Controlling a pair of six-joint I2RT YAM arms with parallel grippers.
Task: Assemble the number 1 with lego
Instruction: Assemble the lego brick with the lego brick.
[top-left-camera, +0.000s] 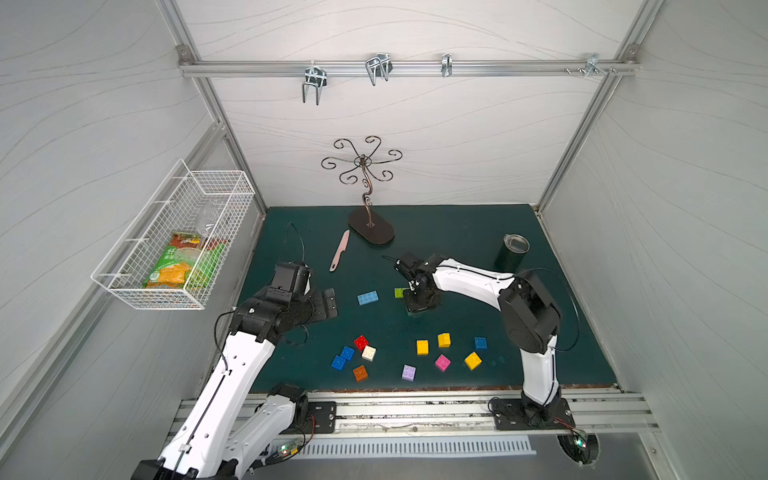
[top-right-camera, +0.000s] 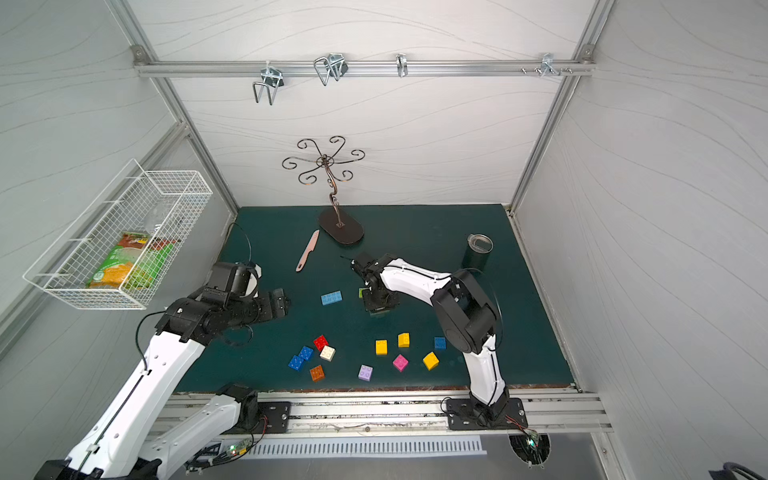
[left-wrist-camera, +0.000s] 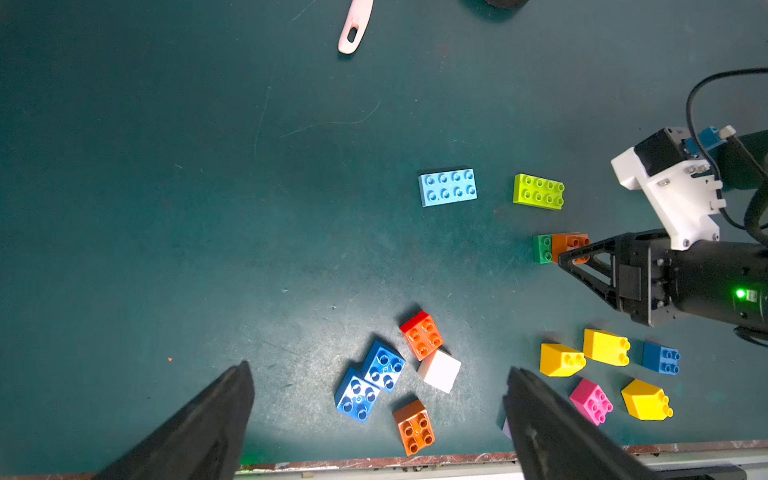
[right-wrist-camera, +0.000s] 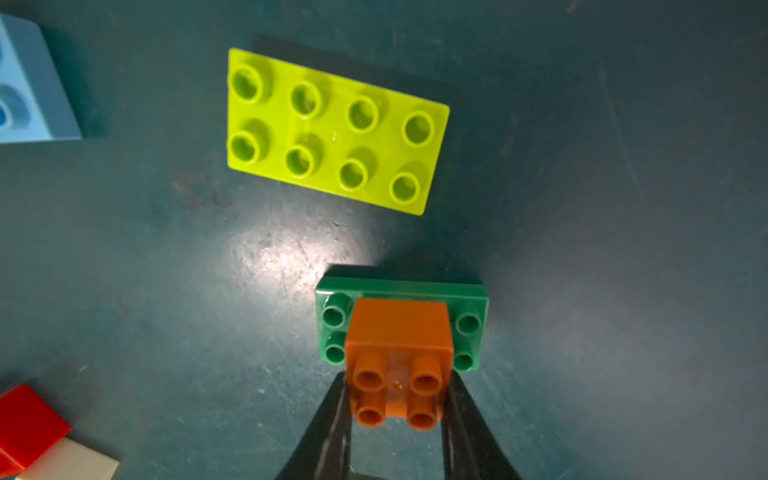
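I am at the very start of the build. My right fingers (right-wrist-camera: 328, 432) are closed on the orange brick (right-wrist-camera: 399, 328), gripping its two sides. It sits on the middle of the dark-green brick (right-wrist-camera: 469, 322), with a pair of green studs free at each end. That small stack stands near the middle of the tabletop (top-left-camera: 457, 232), a little toward its right edge. I cannot tell whether the orange brick is pressed fully home; in the right wrist view it looks square on the green one.

My left fingers (left-wrist-camera: 216, 415) are spread wide and hold nothing. They hang over the tabletop toward its left edge, well apart from the stack.

So I judge one joint made or nearly made: a base and the first piece of the upright stroke. Everything else is left to do. The lime brick (right-wrist-camera: 332, 129) lies flat just beside the stack on its far-edge side, not touching it. The light-blue brick (left-wrist-camera: 447, 187) lies flat at mid-tabletop.

The square pieces lie loose toward the near edge, none of them joined: a red brick (left-wrist-camera: 422, 334), a white brick (left-wrist-camera: 440, 370), blue bricks (left-wrist-camera: 382, 365), yellow bricks (left-wrist-camera: 604, 347), a pink brick (left-wrist-camera: 591, 401) and a lilac brick (top-left-camera: 408, 372). A "1" needs a taller column, so I expect several of these have yet to go on top of the orange one.
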